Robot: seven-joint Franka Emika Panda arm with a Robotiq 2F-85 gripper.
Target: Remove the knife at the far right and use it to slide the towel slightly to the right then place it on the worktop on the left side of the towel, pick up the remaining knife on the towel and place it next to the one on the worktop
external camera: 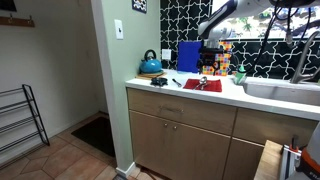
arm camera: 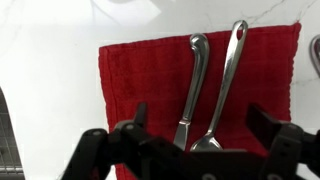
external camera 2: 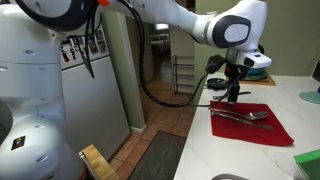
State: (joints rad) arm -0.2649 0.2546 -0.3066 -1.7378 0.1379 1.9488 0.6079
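jaws spread and empty, gripper (arm camera: 197, 125) over knife (arm camera: 192, 85) on red towel (arm camera: 135, 90)

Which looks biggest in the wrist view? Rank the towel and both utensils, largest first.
1. Towel, clearly largest.
2. Utensil on the picture's right, slightly longer.
3. Utensil on the picture's left; the end effector hides both lower ends, so these two are unsure.
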